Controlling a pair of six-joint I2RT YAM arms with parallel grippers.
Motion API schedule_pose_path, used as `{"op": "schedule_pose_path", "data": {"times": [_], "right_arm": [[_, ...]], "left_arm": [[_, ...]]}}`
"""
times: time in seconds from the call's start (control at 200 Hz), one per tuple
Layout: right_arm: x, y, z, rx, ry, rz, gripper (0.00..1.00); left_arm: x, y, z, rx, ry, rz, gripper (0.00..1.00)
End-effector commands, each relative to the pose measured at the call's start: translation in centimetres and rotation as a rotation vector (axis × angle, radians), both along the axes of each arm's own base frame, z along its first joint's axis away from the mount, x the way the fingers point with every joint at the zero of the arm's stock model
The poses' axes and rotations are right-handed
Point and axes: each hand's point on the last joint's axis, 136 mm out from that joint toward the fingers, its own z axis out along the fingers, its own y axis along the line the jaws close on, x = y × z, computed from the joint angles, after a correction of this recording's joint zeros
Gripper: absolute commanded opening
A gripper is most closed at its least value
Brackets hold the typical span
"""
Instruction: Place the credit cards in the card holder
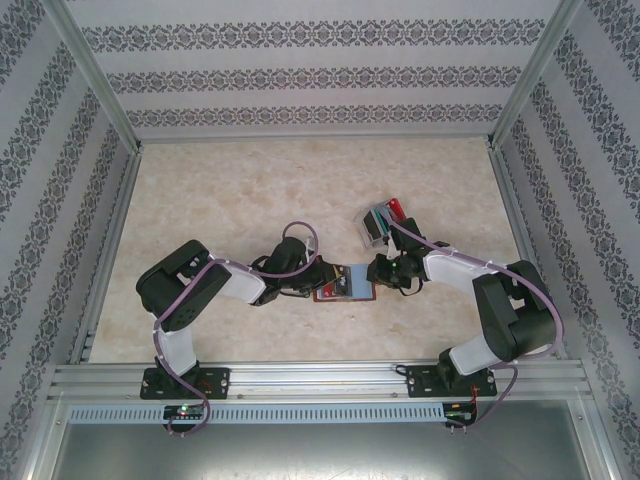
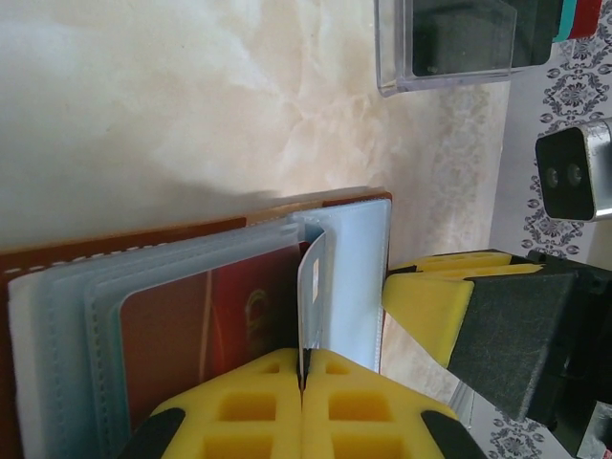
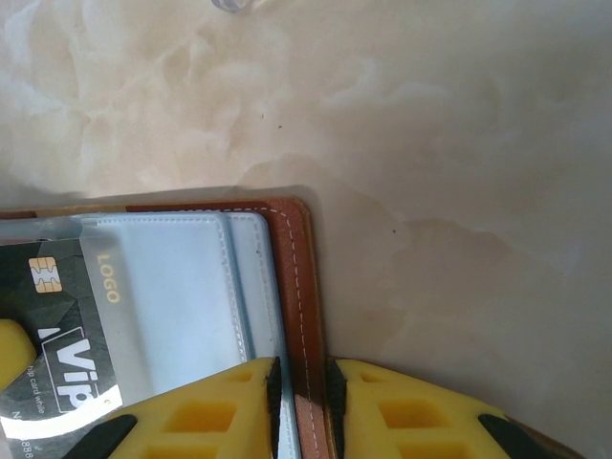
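The left gripper (image 2: 304, 375) is squeezed shut on a thin sheet (image 2: 311, 287) that stands on its edge. I cannot tell if it is a card or a clear pocket. The right gripper (image 3: 304, 387) is pinched tight on the brown edge of the holder (image 3: 295, 258). The holder lies open on the table (image 3: 430, 134), in the middle, between the two grippers. A red card (image 2: 215, 330) sits in one clear pocket. A dark card (image 3: 43, 316) with a gold chip lies partly under another pocket. Past the holder, near the right arm, is a clear tray (image 2: 390, 57) with more cards (image 2: 459, 38) at it, dark, teal and red.
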Motion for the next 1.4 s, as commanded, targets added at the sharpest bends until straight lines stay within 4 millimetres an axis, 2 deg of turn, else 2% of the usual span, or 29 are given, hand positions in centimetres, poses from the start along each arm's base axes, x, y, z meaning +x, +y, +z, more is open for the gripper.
{"op": "schedule_pose_path", "data": {"times": [0.0,0.355,0.445,0.52,0.605,0.664,0.789,1.069,1.149,1.324,1.394], "right_arm": [[-1.2,-0.3,-1.7,-0.044,0.051,0.02,0.24],[-1.3,-0.1,-1.7,-0.032,0.058,0.025,0.24],[-1.3,-0.1,-1.7,-0.033,0.056,0.025,0.24],[-1.3,-0.2,-1.6,-0.038,0.055,0.021,0.24],[-1.3,-0.2,-1.6,-0.037,0.055,0.022,0.24],[-1.4,-0.2,-1.7,-0.037,0.058,0.024,0.24],[-1.3,-0.2,-1.7,-0.037,0.059,0.023,0.24],[-1.3,-0.1,-1.8,-0.035,0.062,0.026,0.24],[-1.3,0.0,-1.8,-0.033,0.066,0.029,0.24],[-1.3,0.0,-1.8,-0.033,0.064,0.03,0.24],[-1.3,-0.1,-1.8,-0.033,0.065,0.028,0.24]], "left_arm": [[-1.1,-0.5,-1.0,0.024,0.04,-0.031,0.07],[-0.8,-2.8,-0.4,0.031,0.029,-0.076,0.12],[-0.9,-2.9,-0.7,0.041,0.041,-0.08,0.17],[-1.2,-2.4,-1.1,0.073,0.05,-0.076,0.21],[-1.3,-1.4,-1.2,0.123,0.051,-0.055,0.22],[-1.3,-0.8,-1.1,0.155,0.043,-0.049,0.28],[-1.3,-0.3,-0.6,0.188,0.029,-0.046,0.29],[-1.5,0.1,-0.3,0.201,0.022,-0.041,0.26],[-1.3,-0.1,-0.3,0.187,0.025,-0.036,0.18],[-1.3,0.1,-0.8,0.183,0.041,-0.01,0.17],[-1.3,0.5,-0.8,0.176,0.037,0.01,0.11]]}}
